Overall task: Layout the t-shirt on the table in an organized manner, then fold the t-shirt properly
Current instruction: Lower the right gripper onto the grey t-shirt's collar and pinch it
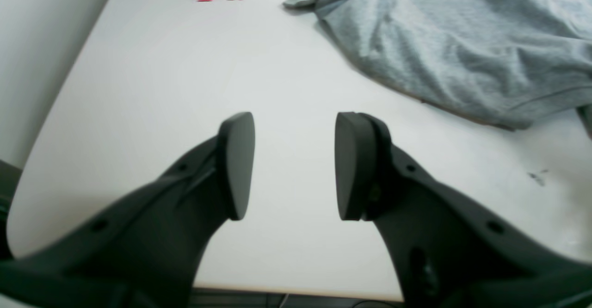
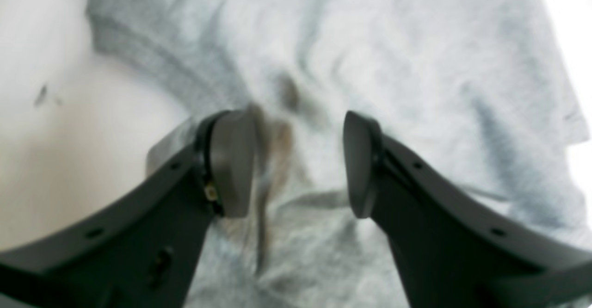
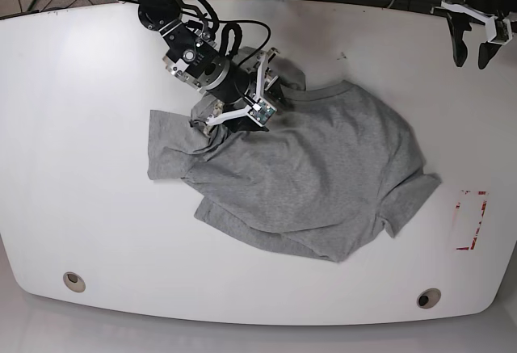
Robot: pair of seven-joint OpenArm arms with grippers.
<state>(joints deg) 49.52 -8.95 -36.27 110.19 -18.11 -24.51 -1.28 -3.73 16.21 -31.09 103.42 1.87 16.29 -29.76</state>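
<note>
The table [image 3: 73,86] is the biggest thing here, white and glossy, and it carries everything; most of its surface is bare, which gives room to spread the cloth. The t-shirt [image 3: 323,175] lies near the middle of it, a little toward the side of the red-marked rectangle [image 3: 471,220]; it is crumpled and turned at an angle, with one sleeve pointing to each side and folds across the body, so I judge that the laying-out step is not yet done.

The right gripper [image 2: 298,164] is well above the shirt at its upper edge, near what looks like the collar; its fingers [image 2: 233,160] are spread, and the blurred cloth shows in the gap between them, but nothing is pinched as far as I can see; probably it is placed there to take this edge and pull it flat.

The left gripper [image 1: 293,164] hangs well apart from the shirt, above bare table near a corner; its fingers are also spread and hold nothing; it seems to wait.
</note>
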